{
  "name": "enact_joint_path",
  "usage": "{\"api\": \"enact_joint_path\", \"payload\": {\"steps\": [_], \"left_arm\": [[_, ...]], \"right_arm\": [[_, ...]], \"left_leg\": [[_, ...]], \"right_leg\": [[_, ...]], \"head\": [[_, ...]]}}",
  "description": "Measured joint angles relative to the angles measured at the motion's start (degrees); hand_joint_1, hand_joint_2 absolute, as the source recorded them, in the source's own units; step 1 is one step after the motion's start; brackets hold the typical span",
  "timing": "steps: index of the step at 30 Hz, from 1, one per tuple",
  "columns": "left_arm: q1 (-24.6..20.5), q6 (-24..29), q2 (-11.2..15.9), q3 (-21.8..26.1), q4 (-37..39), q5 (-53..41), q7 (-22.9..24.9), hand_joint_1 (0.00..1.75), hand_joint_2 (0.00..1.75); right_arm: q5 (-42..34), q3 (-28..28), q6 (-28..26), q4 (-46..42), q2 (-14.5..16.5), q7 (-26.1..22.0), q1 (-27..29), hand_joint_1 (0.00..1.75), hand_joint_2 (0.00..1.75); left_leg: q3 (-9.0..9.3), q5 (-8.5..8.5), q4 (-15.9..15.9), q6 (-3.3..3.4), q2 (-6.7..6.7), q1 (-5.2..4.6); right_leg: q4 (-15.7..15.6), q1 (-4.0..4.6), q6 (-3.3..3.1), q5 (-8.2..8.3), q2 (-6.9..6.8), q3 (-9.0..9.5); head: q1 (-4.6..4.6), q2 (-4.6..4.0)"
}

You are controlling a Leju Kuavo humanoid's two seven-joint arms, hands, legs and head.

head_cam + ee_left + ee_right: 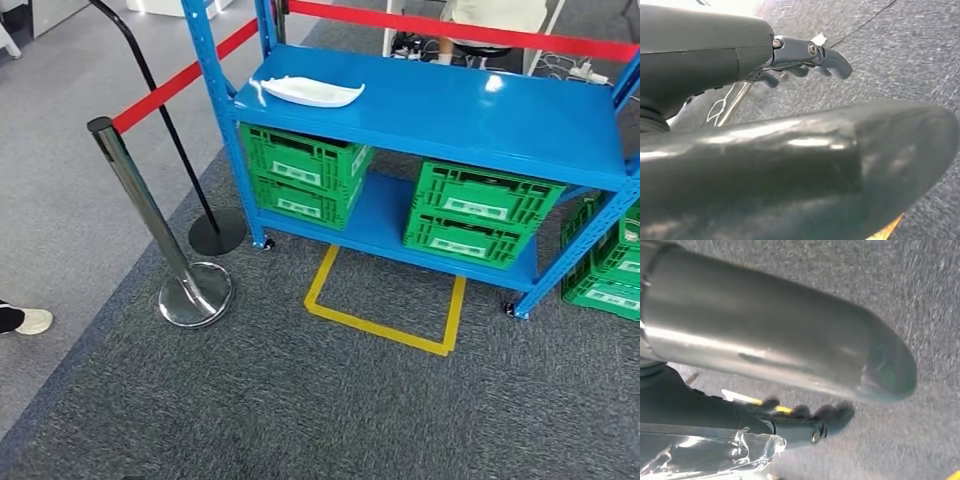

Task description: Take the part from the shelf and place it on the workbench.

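Note:
The part (pixel 311 92) is a flat white curved piece lying on the left end of the blue shelf's top board (pixel 468 110) in the head view. My left hand (pixel 806 55) hangs above grey carpet in the left wrist view, its fingers slightly bent and apart, holding nothing. In the right wrist view my right hand (pixel 806 420) also hangs over the carpet, dark fingers stretched out with nothing in them. Both hands are far from the part.
Green crates (pixel 306 172) (pixel 475 212) sit on the lower shelf, with more (pixel 607 265) on the floor at the right. A chrome stanchion (pixel 151 215) carries a red belt on the left, beside a thin black stand. Yellow tape (pixel 385 325) marks a square before the shelf. A person's shoe (pixel 26 320) is at far left.

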Motion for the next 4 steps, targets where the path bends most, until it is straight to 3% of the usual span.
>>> {"api": "enact_joint_path", "payload": {"steps": [2,4], "left_arm": [[0.0,0.0,0.0,0.0,0.0,0.0,0.0,0.00,0.00],[0.0,0.0,-0.1,0.0,0.0,0.0,0.0,0.00,0.00]], "right_arm": [[0.0,-0.4,0.0,0.0,0.0,0.0,-0.1,0.00,0.00],[0.1,-0.5,0.0,0.0,0.1,0.0,-0.1,0.00,0.00]], "left_leg": [[-0.21,-0.86,0.9,-0.33,0.01,0.22],[-1.39,-3.08,3.8,-0.45,-0.47,0.26]], "right_leg": [[0.3,0.13,-0.97,0.15,0.74,-0.23],[0.4,0.22,-1.60,0.41,1.32,-0.42]], "head": [[-0.24,0.00],[-0.34,0.00]]}}
